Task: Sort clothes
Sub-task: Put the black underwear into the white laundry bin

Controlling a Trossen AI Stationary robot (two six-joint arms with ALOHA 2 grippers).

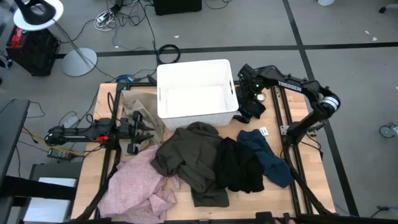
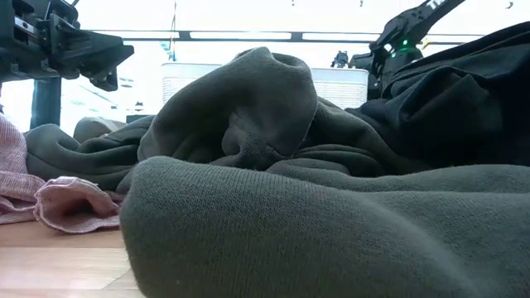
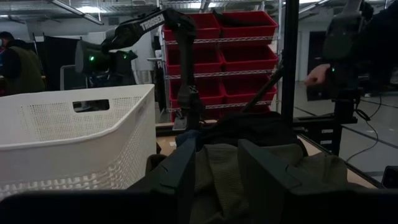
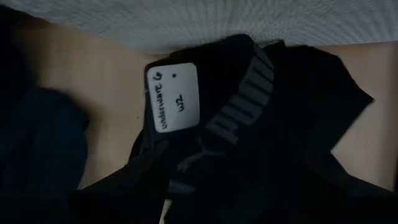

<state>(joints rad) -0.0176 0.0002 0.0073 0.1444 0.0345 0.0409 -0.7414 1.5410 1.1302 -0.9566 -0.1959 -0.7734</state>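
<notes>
Left gripper (image 1: 144,129) jaws apart beside olive garment (image 1: 189,158); right gripper (image 1: 254,102) jaws unclear.

Grey floor (image 1: 261,25) around wooden table (image 1: 305,180), crossed by dark lines. Black cables (image 1: 124,15) lie at 12 o'clock. White round lamp (image 1: 38,12) at 10 o'clock. Shelves with red bins (image 3: 239,56) stand behind. Bright ceiling lights (image 3: 93,9) above.
</notes>
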